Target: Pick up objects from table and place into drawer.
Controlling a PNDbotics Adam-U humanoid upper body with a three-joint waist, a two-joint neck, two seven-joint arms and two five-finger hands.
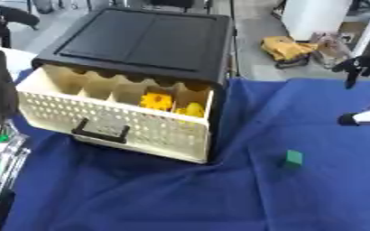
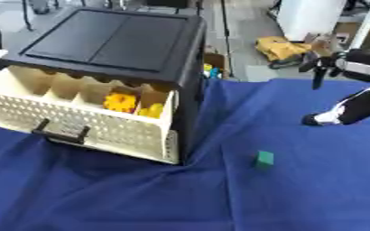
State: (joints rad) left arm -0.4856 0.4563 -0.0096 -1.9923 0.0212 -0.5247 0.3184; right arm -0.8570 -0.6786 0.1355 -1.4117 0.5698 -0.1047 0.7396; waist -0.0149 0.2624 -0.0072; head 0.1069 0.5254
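On a blue cloth [image 1: 141, 198] spread over the table, a black cabinet [image 1: 141, 40] stands at the upper left of the frame with its cream drawer [image 1: 101, 122] pulled out toward the viewer. Dividers split the drawer into compartments; yellow objects [image 1: 171, 104] lie in the two compartments nearest its right end, one orange-yellow and one paler, while the other compartments show nothing that can be made out. A black handle [image 1: 99, 132] hangs on the perforated drawer front.

At lower right of centre, a small green block [image 2: 265, 159] sits alone on the cloth, well apart from the drawer and from the robot.

At the right edge, the right hand [image 2: 338, 113] hangs above the cloth, up and to the right of the green block, touching nothing; its fingers cannot be told as wide or narrow. At the left edge of the left eye view a dark shape shows, but whether it is the robot's other hand cannot be told.
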